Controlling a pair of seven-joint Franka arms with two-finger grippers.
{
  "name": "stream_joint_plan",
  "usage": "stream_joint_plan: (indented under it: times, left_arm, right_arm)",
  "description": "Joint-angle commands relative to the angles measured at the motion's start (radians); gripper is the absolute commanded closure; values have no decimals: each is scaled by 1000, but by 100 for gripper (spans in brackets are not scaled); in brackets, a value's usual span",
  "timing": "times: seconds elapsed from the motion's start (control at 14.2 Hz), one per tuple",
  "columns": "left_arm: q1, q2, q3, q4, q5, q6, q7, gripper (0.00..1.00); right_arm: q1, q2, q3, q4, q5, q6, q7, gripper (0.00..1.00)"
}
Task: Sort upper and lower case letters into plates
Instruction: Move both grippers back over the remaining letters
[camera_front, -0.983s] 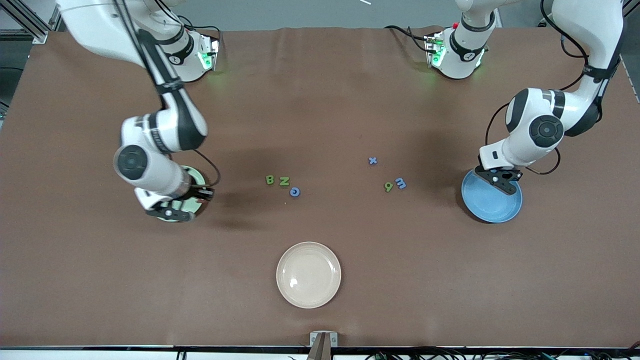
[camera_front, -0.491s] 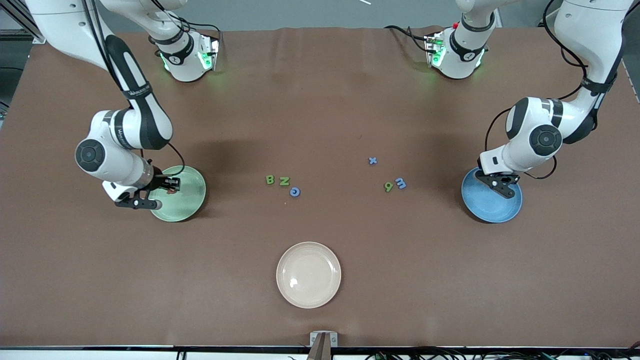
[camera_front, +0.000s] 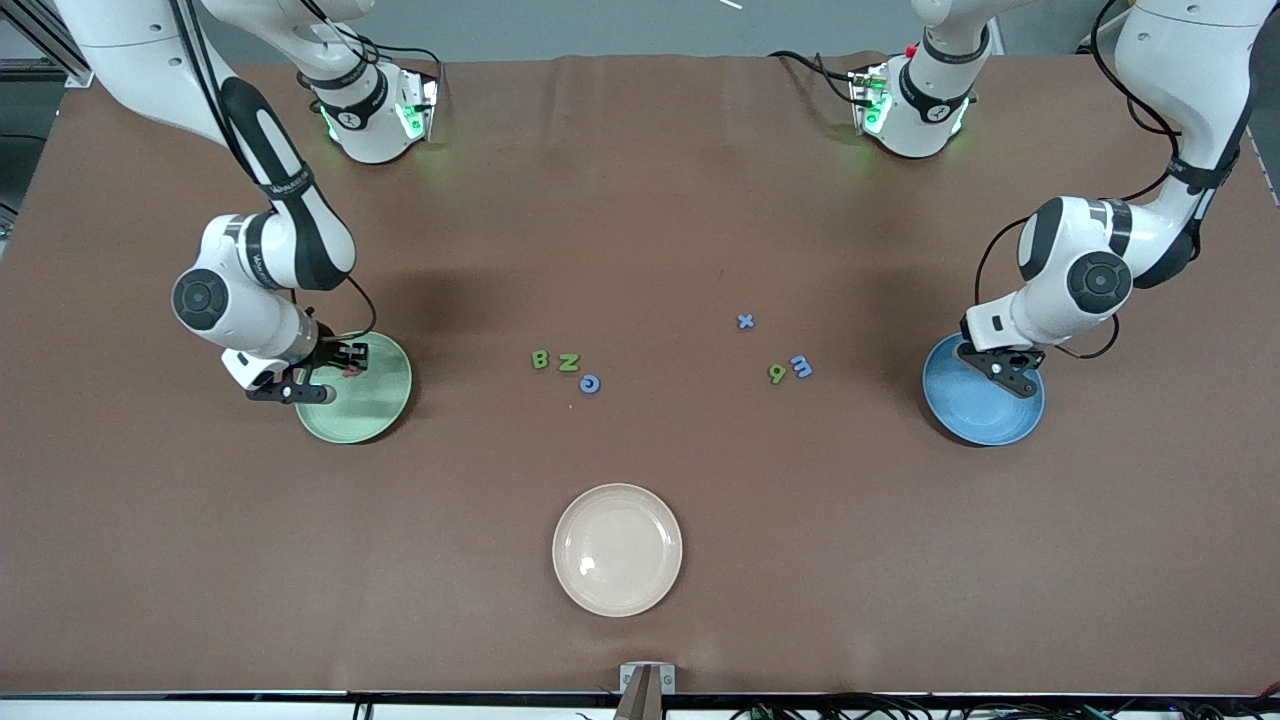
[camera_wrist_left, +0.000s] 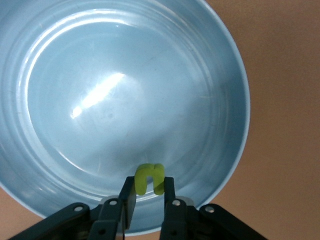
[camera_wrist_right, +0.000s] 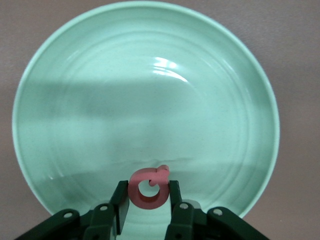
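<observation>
- A drop-off step is being carried out at both ends of the table at once, each arm being held over its own plate.
- The green u (camera_wrist_left: 149, 178) is being gripped between the fingers of the left gripper (camera_wrist_left: 149, 194), which is being held over the sky blue plate (camera_front: 985, 418) at the left arm's end of the table; the letter is clamped, not lying free.
- The pink-red Q (camera_wrist_right: 148, 187) is being clamped by the right gripper (camera_wrist_right: 149, 196) over the pale green plate (camera_front: 375, 405) at the right arm's end; neither plate is seen to hold any other letter.
- Six letters are being left on the cloth between the plates: green B (camera_front: 540, 359), green Z (camera_front: 568, 362) and blue G (camera_front: 590, 383) in one cluster, and blue x (camera_front: 745, 321), green b (camera_front: 777, 374) and blue m (camera_front: 801, 366) in another, nearer the sky blue plate.
- The cream-beige plate (camera_front: 617, 549), nearest the front camera, is being left out of the sorting.
- The task is judged to be at an early stage: capitals are being assigned to the pale green plate, small letters to the sky blue one.
- Next, a release is being called for: the fingers are to be parted so each letter falls inside its rim, then each arm is to be raised clear and sent to its nearest cluster.
</observation>
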Motion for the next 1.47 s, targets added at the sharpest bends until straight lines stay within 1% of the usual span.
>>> stream_joint_plan:
  times: [0.0, 0.14, 0.21, 0.28, 0.42, 0.49, 0.63, 0.77, 0.91, 1.05, 1.12, 1.26, 1.33, 1.4]
  left_arm:
    - [18, -21, -8, 7, 20, 0, 10, 2]
    - [45, -78, -26, 5, 8, -26, 9, 0]
    - [45, -102, -58, 11, -5, -78, -1, 0]
    - [45, -119, -90, 36, -48, -123, -7, 0]
    - [45, -132, -150, 94, -139, -222, -16, 0]
    - [45, -130, -189, 129, -159, -273, -37, 0]
    - [36, -116, -252, 182, -168, -330, -118, 0]
    - [30, -98, -327, 214, -168, -335, -285, 0]
    - [27, -81, -396, 231, -176, -336, -468, 0]
    - [13, -50, -462, 237, -209, -333, -705, 0]
    - [-8, -44, -473, 240, -210, -326, -822, 0]
    - [-85, -30, -473, 251, -211, -312, -1049, 0]
    - [-105, 6, -473, 248, -207, -274, -1136, 0]
    - [-123, 20, -473, 231, -205, -220, -1197, 0]
  right_arm:
    - [3, -12, 4, -5, 8, 0, 6, 0]
    - [33, -14, 4, 44, 10, -58, 34, 0]
    - [59, -14, 4, 76, 10, -89, 95, 0]
    - [110, -14, 5, 109, 10, -117, 188, 0]
    - [205, -13, 4, 136, 11, -116, 361, 0]
    - [243, -8, 4, 146, 11, -110, 426, 0]
    - [303, 20, 4, 147, 13, -59, 546, 0]
    - [363, 52, 4, 147, 11, -4, 664, 0]
    - [409, 79, 2, 161, 11, 19, 762, 0]
    - [445, 102, 2, 172, 10, 50, 844, 0]
    - [465, 118, 2, 173, 10, 70, 877, 0]
    - [489, 144, 2, 175, 10, 113, 922, 0]
    - [507, 152, 2, 175, 10, 127, 943, 0]
    - [526, 158, 1, 175, 8, 134, 968, 0]
